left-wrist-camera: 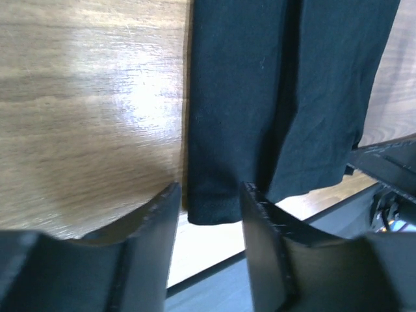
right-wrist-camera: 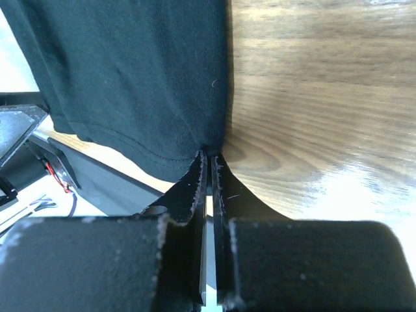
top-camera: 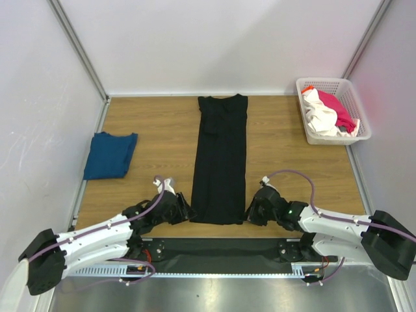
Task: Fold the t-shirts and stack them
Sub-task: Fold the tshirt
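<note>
Black t-shirt (top-camera: 221, 162) is laid out flat down the middle of the wooden table (top-camera: 162, 123), folded into 1 long narrow strip. The collar end points at the far wall and the hem sits at the near edge, right in front of the 2 arms.

The right gripper (top-camera: 250, 211) is down at the near right corner of that hem. From its wrist camera the right gripper (right-wrist-camera: 209, 156) has both fingers pressed tight together, and the tips meet right on the shirt's side edge just above the hem, so it looks clamped on the cloth there.

The left gripper (top-camera: 186, 212) is at the opposite near corner. Its own camera shows the left gripper (left-wrist-camera: 208, 192) with a clear gap between the fingers (left-wrist-camera: 159, 214), so it's released and not holding anything. The corner of the hem sits just past that gap, lying flat on the wood. I can't tell if the tips are touching the fabric.

Other stuff: a blue t-shirt (top-camera: 110, 155) is folded up by itself over on the left side of the table, well apart from the black one. In the far right corner there's a white basket (top-camera: 335, 139) with a white t-shirt (top-camera: 320, 116) and a pink-red t-shirt (top-camera: 341, 110) bunched up inside.
</note>
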Controlling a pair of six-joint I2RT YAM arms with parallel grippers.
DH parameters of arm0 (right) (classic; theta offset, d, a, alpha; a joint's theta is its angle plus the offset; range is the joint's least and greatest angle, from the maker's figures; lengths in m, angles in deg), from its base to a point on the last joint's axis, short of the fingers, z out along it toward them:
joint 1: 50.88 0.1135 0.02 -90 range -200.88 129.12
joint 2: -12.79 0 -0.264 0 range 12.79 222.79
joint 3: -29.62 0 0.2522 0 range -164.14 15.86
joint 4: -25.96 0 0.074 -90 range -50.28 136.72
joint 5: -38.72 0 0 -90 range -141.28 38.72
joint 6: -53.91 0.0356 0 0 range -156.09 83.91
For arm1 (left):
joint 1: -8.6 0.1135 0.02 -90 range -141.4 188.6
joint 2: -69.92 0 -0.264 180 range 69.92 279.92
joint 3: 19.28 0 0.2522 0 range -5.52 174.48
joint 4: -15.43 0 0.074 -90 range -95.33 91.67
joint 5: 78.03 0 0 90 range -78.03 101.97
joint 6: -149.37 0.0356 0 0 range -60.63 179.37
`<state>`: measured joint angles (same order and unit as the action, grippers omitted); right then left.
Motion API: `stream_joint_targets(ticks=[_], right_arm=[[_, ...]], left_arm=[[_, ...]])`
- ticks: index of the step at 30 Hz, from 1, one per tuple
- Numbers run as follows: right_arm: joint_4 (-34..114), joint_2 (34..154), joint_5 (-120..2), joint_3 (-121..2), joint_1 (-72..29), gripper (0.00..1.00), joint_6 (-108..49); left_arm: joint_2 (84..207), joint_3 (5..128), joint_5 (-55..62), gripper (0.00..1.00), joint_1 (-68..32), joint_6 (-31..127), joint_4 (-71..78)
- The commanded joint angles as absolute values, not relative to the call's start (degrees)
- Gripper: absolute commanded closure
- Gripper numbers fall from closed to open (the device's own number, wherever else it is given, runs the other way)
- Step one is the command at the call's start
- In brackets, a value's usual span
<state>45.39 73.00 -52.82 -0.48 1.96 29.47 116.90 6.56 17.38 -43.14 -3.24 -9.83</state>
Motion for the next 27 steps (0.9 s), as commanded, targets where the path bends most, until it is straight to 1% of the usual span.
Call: stream_joint_targets(ticks=[1,2,4,5,7,8,9,12,15,20,24,27], right_arm=[[52.81,74.06,-48.65,-1.19,2.30,1.00,27.72],[53.34,73.97,-48.47,-1.28,2.30,1.00,27.72],[53.70,73.62,-48.47,-1.28,2.30,1.00,27.81],[53.96,73.53,-48.47,-1.28,2.30,1.00,27.90],[54.14,73.18,-48.47,-1.02,2.30,1.00,28.07],[54.22,72.83,-48.38,-0.84,2.30,1.00,28.16],[54.31,72.48,-48.38,-0.75,2.38,1.00,28.16],[55.28,70.89,-48.29,-0.23,2.30,1.00,28.34],[55.98,68.35,-48.82,0.91,2.30,1.00,28.78],[57.30,64.22,-50.75,2.41,2.82,1.00,29.66],[57.48,61.32,-50.75,1.80,5.10,1.00,30.36],[59.58,60.35,-50.67,-1.09,5.90,1.00,30.45]], left_arm=[[120.01,3.45,15.92,0.53,-43.87,-3.21,-14.59],[121.14,3.36,15.66,0.58,-43.95,-3.03,-13.72],[121.94,3.27,15.22,0.60,-43.87,-3.12,-13.18],[122.30,3.53,15.31,0.66,-43.95,-3.21,-13.62],[122.12,3.97,16.18,0.79,-44.13,-3.21,-14.76],[121.86,4.15,16.71,0.96,-44.13,-3.56,-15.63],[120.90,4.76,17.15,1.00,-44.22,-3.91,-17.73],[117.75,5.03,18.99,1.00,-45.62,-6.63,-21.61],[115.89,5.03,20.84,1.00,-49.22,-10.76,-24.16],[117.99,6.43,23.03,1.00,-56.95,-16.03,-25.57],[118.52,9.59,25.58,1.00,-58.28,-15.95,-27.85],[115.98,13.01,28.30,1.00,-58.19,-15.51,-31.54]])
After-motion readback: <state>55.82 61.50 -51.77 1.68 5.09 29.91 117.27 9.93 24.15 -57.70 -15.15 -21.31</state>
